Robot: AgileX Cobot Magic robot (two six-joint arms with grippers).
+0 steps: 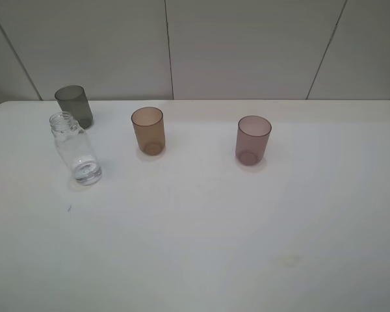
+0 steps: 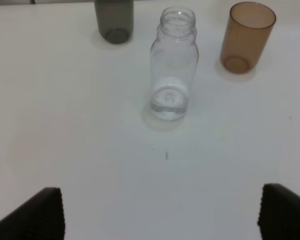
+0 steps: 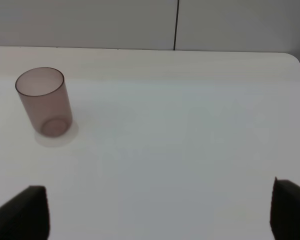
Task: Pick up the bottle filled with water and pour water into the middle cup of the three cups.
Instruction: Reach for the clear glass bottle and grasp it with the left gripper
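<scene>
Reaching is the step in hand: the bottle [image 1: 76, 151] stands upright on the worktop [image 1: 201, 240], left of the middle cup [image 1: 148, 130], and the left end effector [image 2: 160, 215], spread wide and empty, next needs to advance and close round its body.

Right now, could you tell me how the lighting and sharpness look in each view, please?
Exterior high: soft, even light, faint shadows under the bottle and the middle cup. Left wrist: sharp, with bright glints in the bottle's base. Right wrist: slightly soft, the mauve cup casting a pale shadow.
</scene>
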